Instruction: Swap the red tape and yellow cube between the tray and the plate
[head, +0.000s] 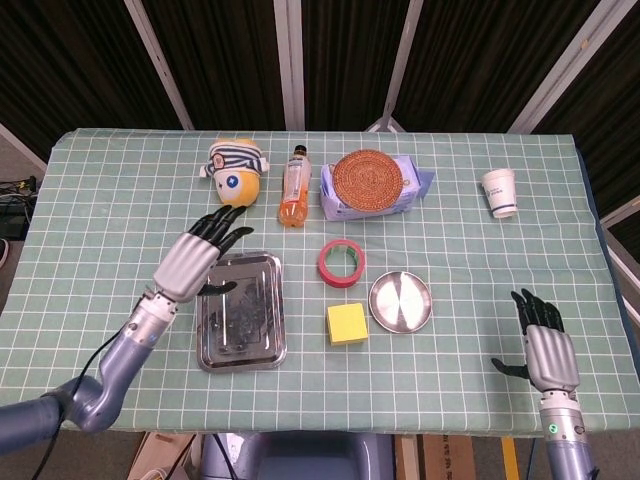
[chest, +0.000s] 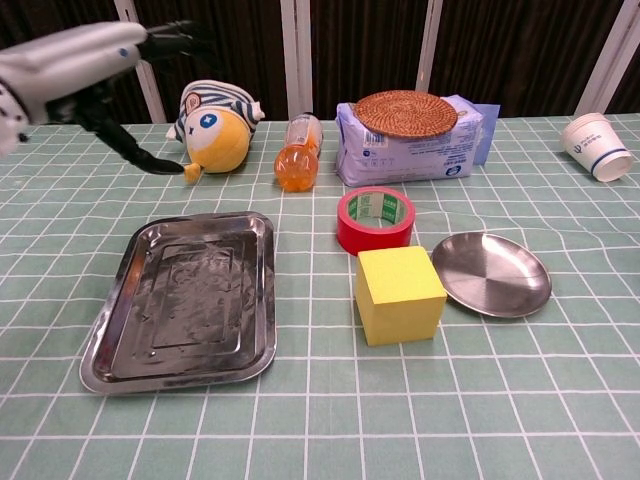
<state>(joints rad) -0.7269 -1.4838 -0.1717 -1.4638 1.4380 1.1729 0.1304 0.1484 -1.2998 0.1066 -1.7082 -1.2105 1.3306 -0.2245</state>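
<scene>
The red tape (head: 342, 262) (chest: 375, 220) lies flat on the tablecloth between the tray and the plate. Just in front of it stands the yellow cube (head: 347, 324) (chest: 399, 293), also on the cloth. The steel tray (head: 240, 312) (chest: 187, 298) and the round steel plate (head: 401, 301) (chest: 497, 272) hold nothing. My left hand (head: 195, 259) (chest: 95, 62) hovers open above the tray's far left corner, fingers spread. At the table's near right edge my right hand (head: 545, 345) is open, holding nothing.
Along the back stand a striped plush toy (head: 234, 172), an orange bottle (head: 293, 188) lying down, a tissue pack with a woven coaster (head: 369, 178) on it, and a paper cup (head: 499, 191) at the right.
</scene>
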